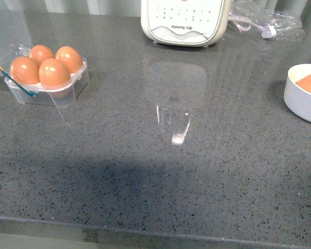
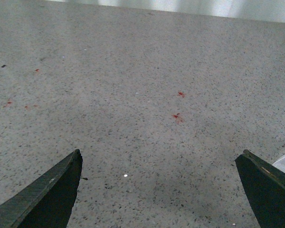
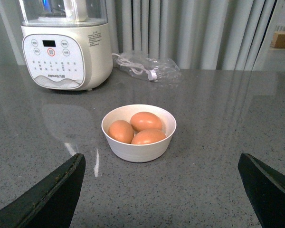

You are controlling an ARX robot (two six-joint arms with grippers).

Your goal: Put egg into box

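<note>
The box [image 1: 67, 95] sits far left on the counter [image 1: 171, 171] with all 4 cells filled by brown eggs [image 1: 54, 72]. 3 spare eggs [image 3: 143, 121] are in the white bowl [image 3: 137, 152] off right. The left gripper [image 2: 160, 152] is spread wide over bare counter, and the right gripper [image 3: 161, 156] is spread wide facing the bowl. Both are holding nothing.

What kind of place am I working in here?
Probably a home kitchen: a grey speckled stone countertop, a Joyoung countertop appliance at the back, and a white bowl of eggs.
</note>
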